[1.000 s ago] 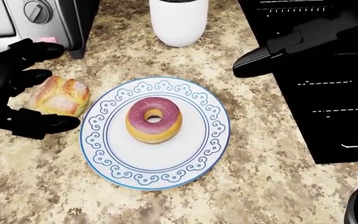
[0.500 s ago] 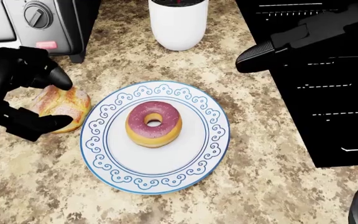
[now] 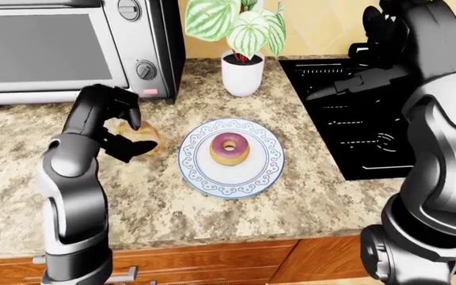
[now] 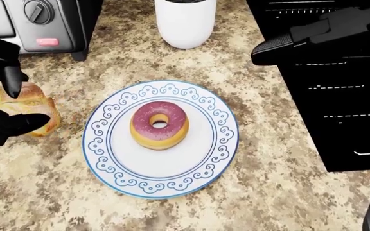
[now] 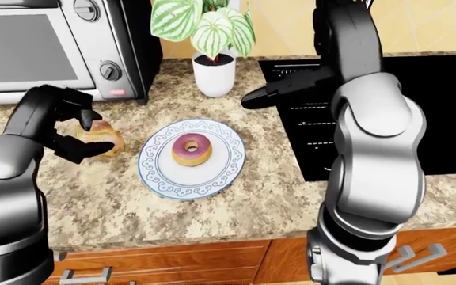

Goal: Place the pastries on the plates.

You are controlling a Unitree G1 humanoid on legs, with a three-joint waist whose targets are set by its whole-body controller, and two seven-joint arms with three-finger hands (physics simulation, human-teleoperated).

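A white plate with a blue scroll rim [image 4: 224, 144] lies on the granite counter in the middle of the head view. A pink-glazed donut [image 4: 159, 124] sits at its centre. Left of the plate lies a golden bread roll [image 4: 27, 107], apart from the rim. My left hand [image 4: 25, 107] is shut on the roll, one finger [image 4: 10, 79] pressing on its top and the thumb [image 4: 14, 122] against its lower side. My right hand [image 4: 288, 45] hovers open over the black stove at the upper right, fingers stretched toward the left and holding nothing.
A toaster oven [image 3: 53, 47] stands at the upper left, just above the roll. A white pot with a leafy plant [image 3: 242, 74] stands above the plate. The black stove [image 4: 339, 96] fills the right side. The counter's edge [image 3: 212, 240] runs below the plate.
My left fingers have closed on the roll, and roll and hand have shifted left, away from the plate. The right hand has barely moved.
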